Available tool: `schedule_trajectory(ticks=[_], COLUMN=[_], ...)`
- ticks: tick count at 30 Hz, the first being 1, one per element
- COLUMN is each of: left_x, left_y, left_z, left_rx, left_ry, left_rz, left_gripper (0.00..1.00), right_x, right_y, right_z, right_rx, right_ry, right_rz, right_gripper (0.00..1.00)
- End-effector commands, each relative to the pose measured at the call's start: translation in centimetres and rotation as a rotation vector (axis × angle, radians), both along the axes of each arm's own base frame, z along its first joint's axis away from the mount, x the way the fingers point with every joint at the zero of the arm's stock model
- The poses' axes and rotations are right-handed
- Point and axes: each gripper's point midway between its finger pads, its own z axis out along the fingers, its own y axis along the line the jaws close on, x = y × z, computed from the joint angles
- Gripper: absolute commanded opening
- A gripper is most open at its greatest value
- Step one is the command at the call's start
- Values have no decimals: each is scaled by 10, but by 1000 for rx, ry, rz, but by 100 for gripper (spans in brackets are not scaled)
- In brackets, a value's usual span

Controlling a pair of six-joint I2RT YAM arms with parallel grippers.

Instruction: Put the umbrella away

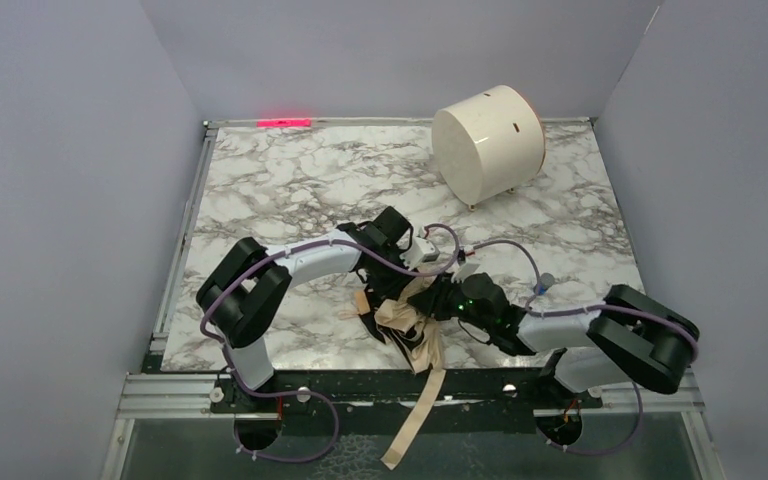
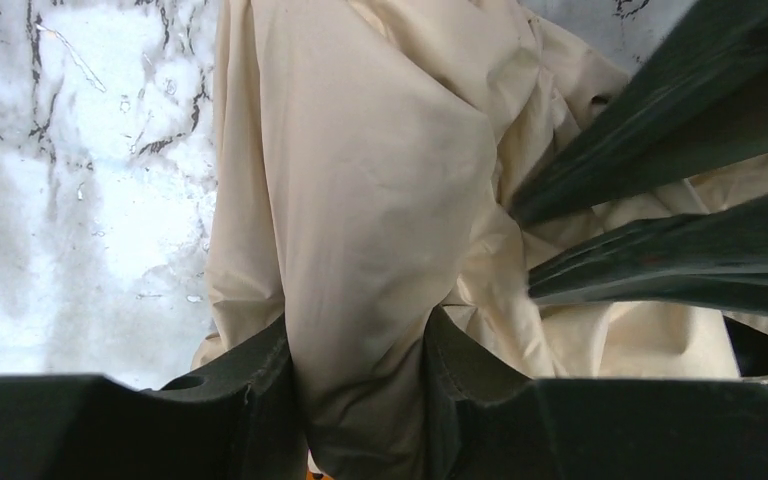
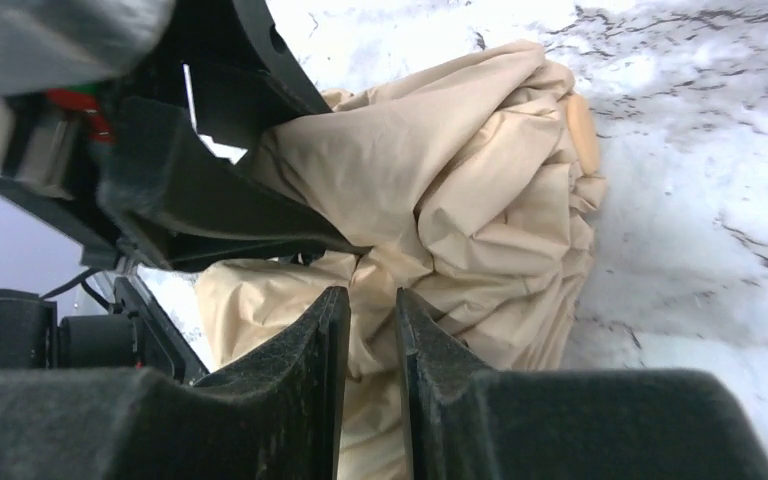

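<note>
The umbrella (image 1: 405, 322) lies crumpled on the marble table (image 1: 290, 180) near its front edge, between my two arms. Its cream fabric (image 2: 360, 150) fills the left wrist view. My left gripper (image 2: 360, 340) is shut on a thick fold of that fabric, both fingers pressing it. In the right wrist view the bundled fabric (image 3: 460, 200) shows a peach knob (image 3: 582, 130) at its far end. My right gripper (image 3: 372, 300) stands slightly open, a fold of fabric lying loosely in the narrow gap. The tan strap (image 1: 415, 420) hangs over the table's front edge.
A white cylindrical drum (image 1: 488, 142) lies on its side at the back right of the table. Grey walls enclose the table on three sides. The two wrists crowd together over the umbrella, and the right gripper's fingers (image 2: 660, 150) show in the left wrist view.
</note>
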Motion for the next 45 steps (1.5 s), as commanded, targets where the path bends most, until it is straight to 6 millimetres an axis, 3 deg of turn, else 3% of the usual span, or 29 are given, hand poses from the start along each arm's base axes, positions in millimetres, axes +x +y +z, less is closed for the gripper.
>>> schedule_trajectory(ticks=[1,6,15,21,27,32,45], left_x=[25,70,96,101,103,103,95], left_y=[55,63,67,70,58,52,44], left_z=[-25,-3,5,10,19,15,16], left_rx=[271,288,303,270,182,165,111], left_ry=[-170,-365,-571,-790,-971,-1008,-1068], left_rz=[61,122,-61,-228,-413,-486,-556], left_gripper=[0,0,0,0,0,0,0], right_x=[-8,-5,16,38,71,82,126], right_y=[-38,-60,-78,-68,-60,-39,9], right_z=[-17,1,28,52,68,78,75], right_rx=[-130,-138,-231,-238,-294,-278,-320], right_ry=[49,40,-31,-98,-194,-289,-294], right_rz=[-84,-181,-268,-176,-47,175,528], right_gripper=[32,38,47,54,63,66,82])
